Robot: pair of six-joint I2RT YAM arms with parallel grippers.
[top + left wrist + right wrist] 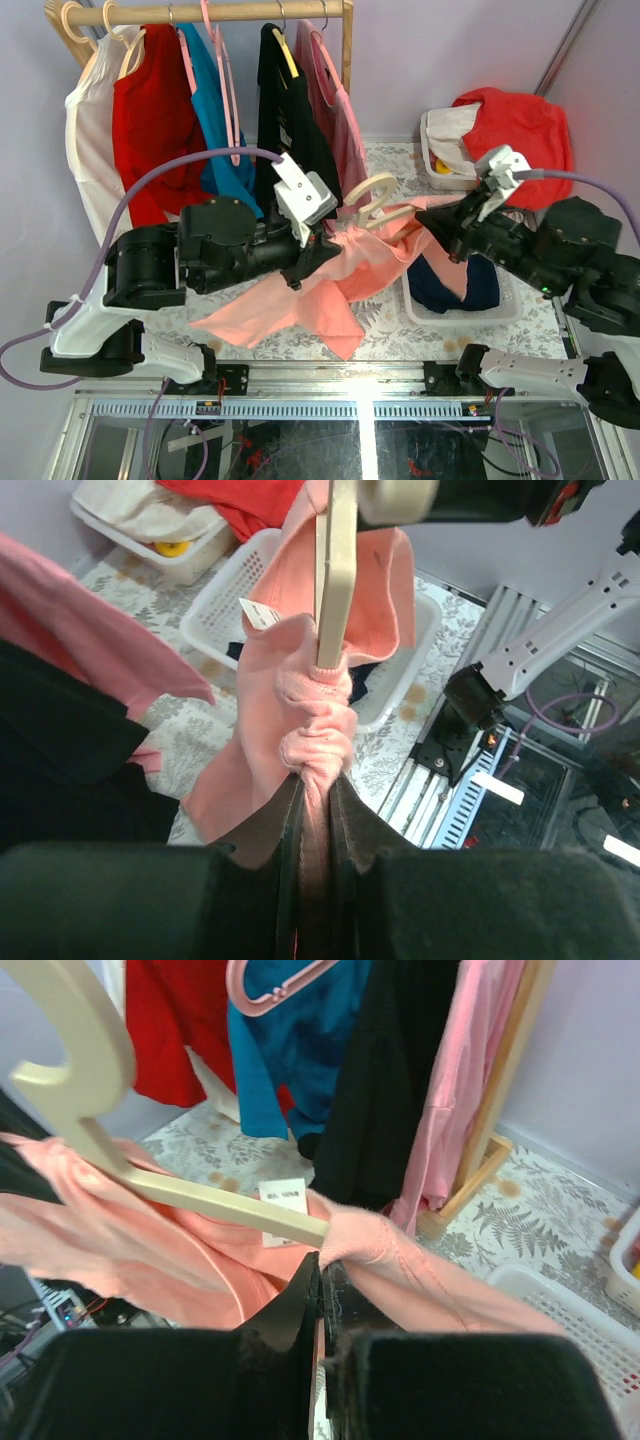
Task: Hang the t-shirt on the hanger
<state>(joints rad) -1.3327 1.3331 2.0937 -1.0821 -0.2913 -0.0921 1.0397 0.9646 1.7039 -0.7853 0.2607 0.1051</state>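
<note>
Top external view: we see the hanger (372, 198) spanning between both pincers, long axis across, hook turned away from the arm bases. The left pincer (318, 243) is pinched narrow on bunched t-shirt (300, 300) cloth at one hanger end, and the right pincer (443, 222) is clamped on cloth at the other. From above, cloth hides only the ends of the hanger's arms.

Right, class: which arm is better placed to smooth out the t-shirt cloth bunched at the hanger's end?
Probably the left. The left gripper is shut on the t-shirt right under the bunch at the hanger tip; the right gripper pinches cloth by the other end.
</note>
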